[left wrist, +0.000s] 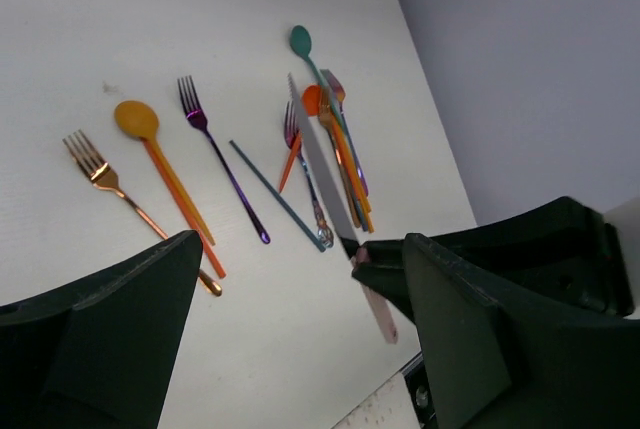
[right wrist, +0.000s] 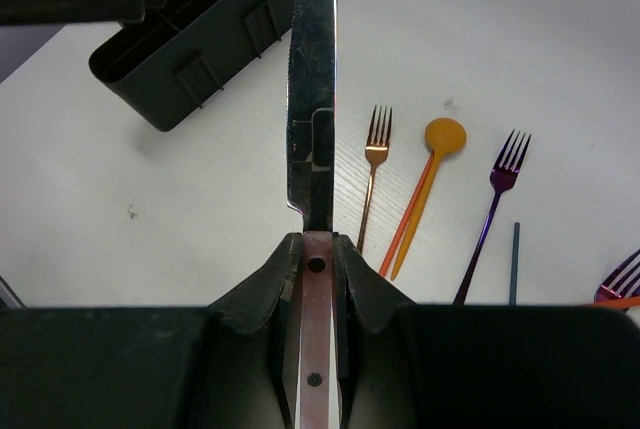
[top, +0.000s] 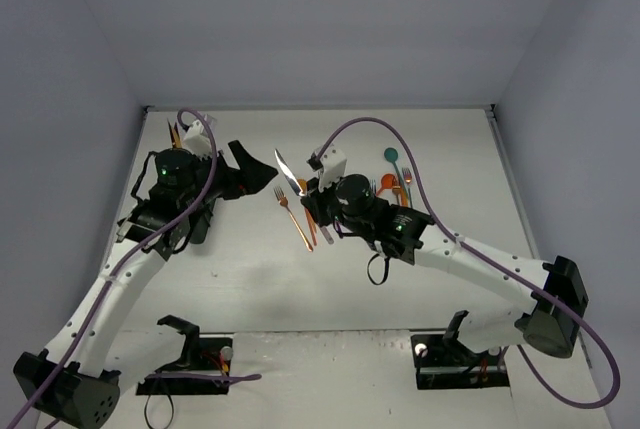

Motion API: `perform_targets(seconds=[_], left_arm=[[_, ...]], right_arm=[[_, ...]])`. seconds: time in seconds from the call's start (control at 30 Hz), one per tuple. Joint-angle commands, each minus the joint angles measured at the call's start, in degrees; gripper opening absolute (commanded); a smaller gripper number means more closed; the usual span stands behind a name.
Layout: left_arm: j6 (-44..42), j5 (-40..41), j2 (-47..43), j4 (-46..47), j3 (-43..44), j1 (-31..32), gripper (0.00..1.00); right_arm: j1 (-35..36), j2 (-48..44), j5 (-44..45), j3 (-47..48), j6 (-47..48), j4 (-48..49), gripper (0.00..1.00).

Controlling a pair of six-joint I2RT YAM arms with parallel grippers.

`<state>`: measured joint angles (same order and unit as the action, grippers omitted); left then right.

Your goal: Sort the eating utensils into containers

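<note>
My right gripper point(top: 310, 203) is shut on the pinkish handle of a shiny knife point(top: 289, 173), held in the air with the blade pointing left; in the right wrist view the jaws point(right wrist: 317, 249) clamp the handle below the blade point(right wrist: 312, 99). My left gripper point(top: 248, 177) is open and empty, just left of the blade tip; its wrist view shows the knife point(left wrist: 322, 164) between its spread fingers point(left wrist: 110, 349). The black caddy point(right wrist: 200, 29) lies left, mostly hidden under the left arm point(top: 197, 229). Other utensils lie on the table: copper fork point(right wrist: 374, 154), orange spoon point(right wrist: 440, 139), purple fork point(right wrist: 500, 184).
More utensils lie at the right of the pile: a teal spoon point(top: 392, 157), an orange spoon point(top: 388, 183) and a fork point(top: 406, 179). Copper tips point(top: 175, 135) stick up behind the left arm. Walls close the table at the back and on both sides.
</note>
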<state>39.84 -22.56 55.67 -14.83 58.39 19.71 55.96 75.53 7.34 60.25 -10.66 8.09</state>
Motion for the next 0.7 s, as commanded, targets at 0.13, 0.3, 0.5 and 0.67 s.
perform_targets(seconds=[0.13, 0.3, 0.5, 0.67], left_arm=[[4.59, 1.09, 3.03, 9.85, 3.24, 2.96, 0.75], [5.06, 2.95, 6.37, 8.85, 4.75, 5.38, 0.70], [6.21, 4.22, 8.26, 11.72, 5.15, 7.48, 0.36], [6.51, 4.58, 8.46, 13.67, 4.99, 8.55, 0.00]], right_arm=[[0.16, -4.76, -4.85, -0.77, 1.08, 8.39, 0.00], [0.24, -5.61, -5.31, -1.32, 1.22, 9.18, 0.00], [0.22, -5.66, -5.58, -1.77, 1.35, 9.49, 0.00], [0.20, -5.92, -4.84, -2.76, 1.44, 9.92, 0.01]])
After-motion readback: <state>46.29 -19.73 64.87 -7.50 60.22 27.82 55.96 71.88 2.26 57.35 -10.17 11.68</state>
